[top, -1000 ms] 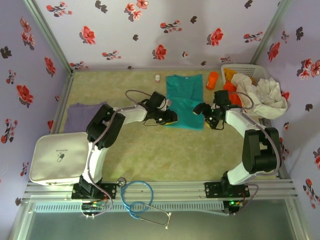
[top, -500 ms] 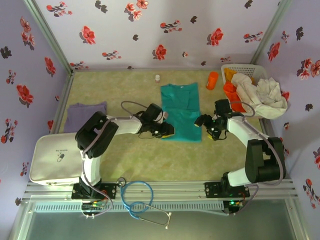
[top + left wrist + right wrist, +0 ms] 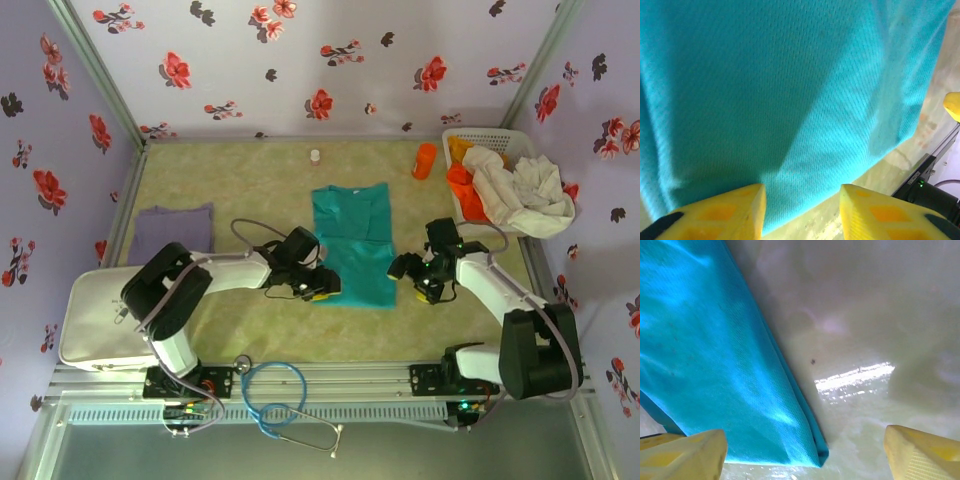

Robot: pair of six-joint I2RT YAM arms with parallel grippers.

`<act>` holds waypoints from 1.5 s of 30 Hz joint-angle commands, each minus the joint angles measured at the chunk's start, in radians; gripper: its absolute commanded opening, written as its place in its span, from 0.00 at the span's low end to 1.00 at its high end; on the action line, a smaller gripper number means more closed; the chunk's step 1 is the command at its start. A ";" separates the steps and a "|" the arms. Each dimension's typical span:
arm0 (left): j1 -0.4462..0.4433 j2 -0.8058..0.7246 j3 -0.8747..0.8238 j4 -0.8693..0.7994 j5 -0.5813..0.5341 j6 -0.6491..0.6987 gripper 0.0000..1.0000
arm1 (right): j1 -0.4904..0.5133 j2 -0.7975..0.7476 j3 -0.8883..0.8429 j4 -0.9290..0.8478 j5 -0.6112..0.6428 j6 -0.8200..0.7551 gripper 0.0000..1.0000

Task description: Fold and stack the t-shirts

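A teal-green t-shirt [image 3: 352, 240] lies folded lengthwise on the table's middle. My left gripper [image 3: 322, 291] sits at its near left corner. In the left wrist view the yellow fingers [image 3: 740, 210] stand apart over the teal cloth [image 3: 790, 90], whose hem lies flat between them, and the left gripper [image 3: 801, 206] is open. My right gripper [image 3: 420, 278] is at the near right corner. It [image 3: 805, 457] is wide open, with the shirt's folded corner [image 3: 810, 450] lying loose on the table. A folded purple t-shirt [image 3: 173, 230] rests at the left.
A white lattice basket [image 3: 490, 135] at the back right holds an orange t-shirt [image 3: 462, 190] and an off-white one [image 3: 520, 190]. An orange cup [image 3: 425, 160] and a small bottle [image 3: 316, 156] stand at the back. A white case [image 3: 110, 315] and a stethoscope [image 3: 285, 395] lie near the front.
Both grippers have moved toward the near edge, the left dragging the teal-green t-shirt along the table with it. The left jaws have widened off the cloth.
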 commanded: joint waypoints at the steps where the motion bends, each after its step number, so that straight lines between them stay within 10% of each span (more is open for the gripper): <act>1: 0.004 -0.093 0.028 -0.157 -0.035 0.058 0.47 | 0.035 -0.035 -0.022 -0.033 0.005 0.014 0.81; 12: 0.053 -0.120 -0.013 -0.352 -0.046 0.145 0.49 | 0.147 0.016 -0.046 0.005 0.057 0.064 0.68; 45: 0.050 -0.070 -0.041 -0.197 -0.035 0.037 0.47 | 0.280 0.153 0.003 0.170 0.103 0.170 0.31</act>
